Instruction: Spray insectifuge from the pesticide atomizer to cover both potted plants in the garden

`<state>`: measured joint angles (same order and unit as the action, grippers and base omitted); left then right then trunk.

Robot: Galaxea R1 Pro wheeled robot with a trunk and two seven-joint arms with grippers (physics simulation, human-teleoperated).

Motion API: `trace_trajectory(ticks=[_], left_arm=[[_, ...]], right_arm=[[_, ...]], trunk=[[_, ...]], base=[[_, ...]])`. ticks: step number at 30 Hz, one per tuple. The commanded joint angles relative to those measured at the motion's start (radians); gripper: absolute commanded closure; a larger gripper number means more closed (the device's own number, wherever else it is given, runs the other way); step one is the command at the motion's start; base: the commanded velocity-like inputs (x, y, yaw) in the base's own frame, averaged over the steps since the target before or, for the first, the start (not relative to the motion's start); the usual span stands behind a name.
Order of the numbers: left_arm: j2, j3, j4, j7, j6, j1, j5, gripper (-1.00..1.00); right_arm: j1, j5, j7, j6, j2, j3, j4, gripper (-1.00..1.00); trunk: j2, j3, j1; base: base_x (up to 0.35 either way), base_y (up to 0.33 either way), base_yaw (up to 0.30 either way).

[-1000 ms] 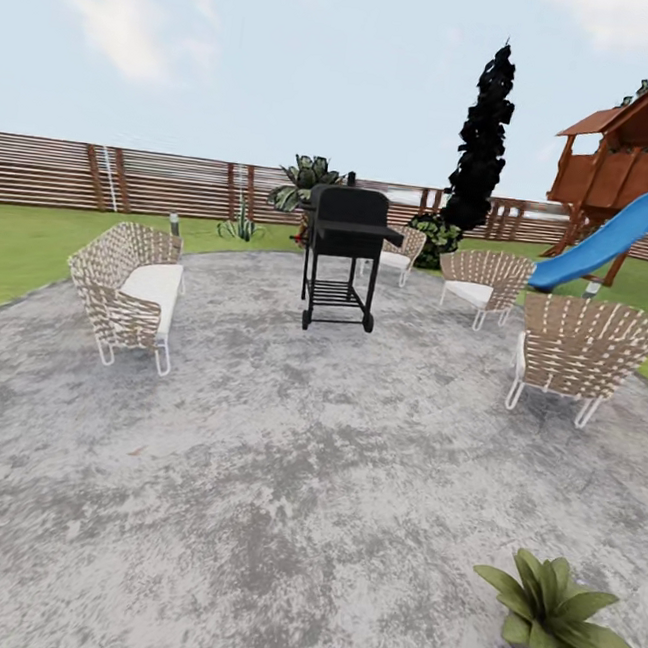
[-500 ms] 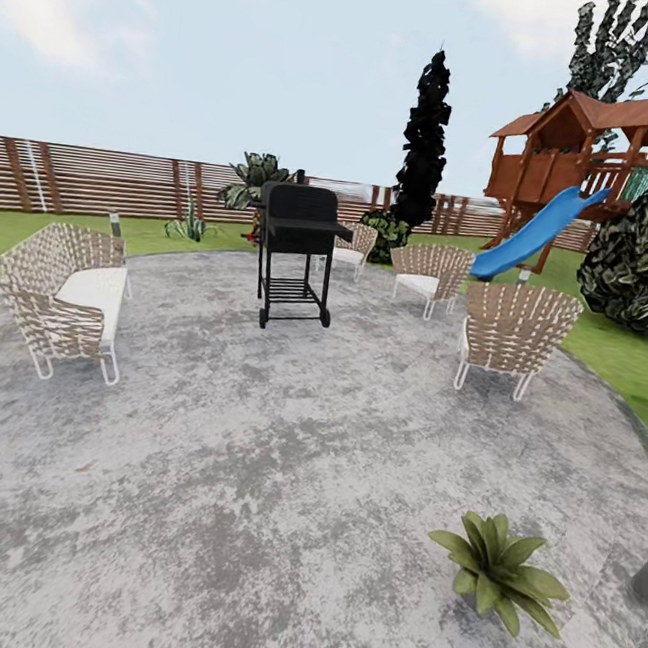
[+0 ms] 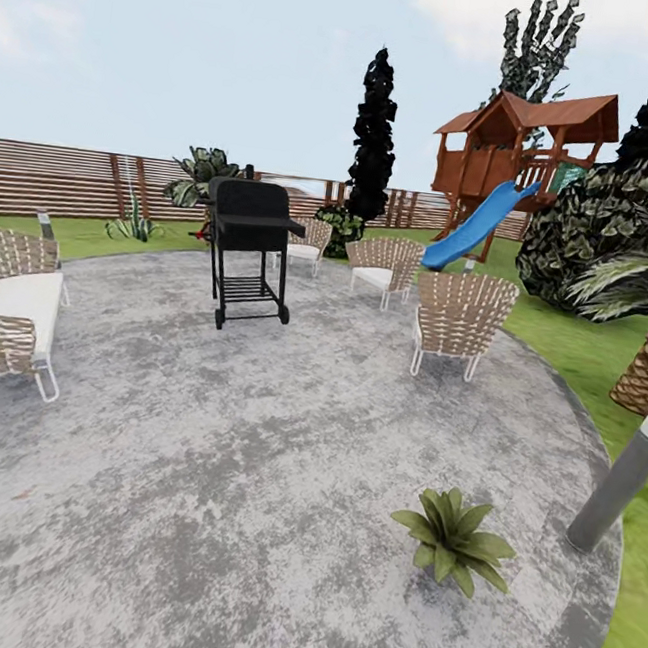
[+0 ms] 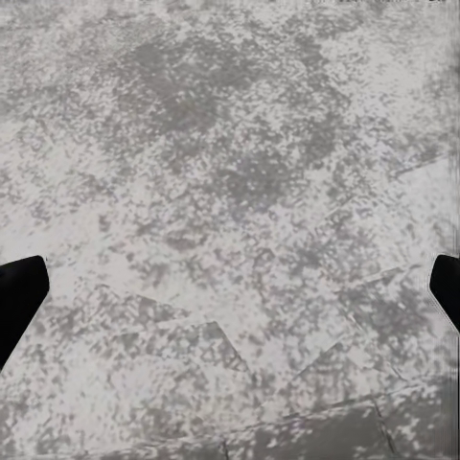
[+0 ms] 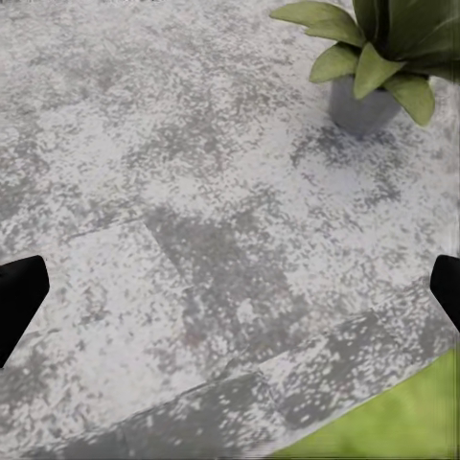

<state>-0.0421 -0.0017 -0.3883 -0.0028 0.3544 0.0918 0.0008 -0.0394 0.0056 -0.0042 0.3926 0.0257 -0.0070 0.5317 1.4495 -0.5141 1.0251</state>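
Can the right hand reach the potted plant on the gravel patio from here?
Probably not yet. The right hand is open and empty, and nothing stands between it and the potted plant. But bare gravel patio separates them, so the robot likely must move closer.

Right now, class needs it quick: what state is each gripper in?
Left gripper: jaws spread wide, open, holding nothing.
Right gripper: jaws spread wide, open, holding nothing.

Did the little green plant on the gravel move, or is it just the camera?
No. The potted plant slid left in the head view, but so did the black grill and the chairs. The camera turned right; the plant stayed put.
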Motion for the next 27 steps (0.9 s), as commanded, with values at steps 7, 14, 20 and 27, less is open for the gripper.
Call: trace_trajectory(ticks=[7, 14, 20, 27], left_arm=[[-0.001, 0.003, 0.0, 0.0, 0.003, 0.0, 0.001, -1.0], [-0.001, 0.003, 0.0, 0.0, 0.003, 0.0, 0.001, -1.0], [-0.001, 0.003, 0.0, 0.0, 0.003, 0.0, 0.001, -1.0], [-0.001, 0.001, 0.0, 0.0, 0.003, 0.0, 0.001, -1.0]], right_arm=[[-0.001, 0.001, -0.002, 0.003, 0.0, -0.001, -0.001, -1.0], [-0.001, 0.001, -0.002, 0.003, 0.0, -0.001, -0.001, -1.0], [-0.001, 0.001, -0.001, 0.003, 0.0, -0.001, -0.001, -1.0], [-0.001, 0.001, -0.001, 0.003, 0.0, -0.001, -0.001, -1.0]], trunk=[[0.008, -0.004, 0.004], [0.057, -0.026, 0.031], [0.099, -0.045, 0.054], [0.148, -0.067, 0.08]], base=[[0.0, 0.0, -0.3], [0.0, 0.0, -0.3], [0.0, 0.0, -0.3], [0.0, 0.0, -0.3]])
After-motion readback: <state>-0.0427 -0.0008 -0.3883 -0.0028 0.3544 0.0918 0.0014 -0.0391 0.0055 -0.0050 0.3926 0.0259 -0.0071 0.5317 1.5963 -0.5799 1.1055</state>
